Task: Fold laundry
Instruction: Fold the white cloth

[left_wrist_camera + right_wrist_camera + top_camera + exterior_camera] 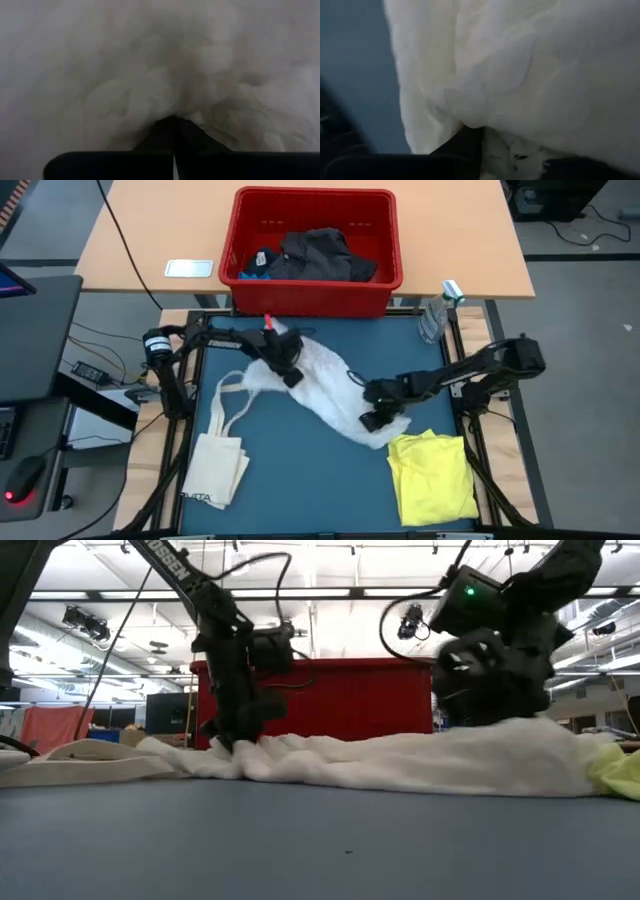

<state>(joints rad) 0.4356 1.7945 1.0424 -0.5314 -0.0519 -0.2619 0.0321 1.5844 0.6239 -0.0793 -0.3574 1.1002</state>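
White garment (320,385): long axis runs between both pincers
Left pincer (290,372): clamped on its far end
Right pincer (380,418): part open at its near end

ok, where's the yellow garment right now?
High view: the yellow garment lies at the mat's right front corner, touching the white garment's end, just in front of the right pincer.

right pincer (372,420) tips buried in white garment (325,385), left wrist view blurred
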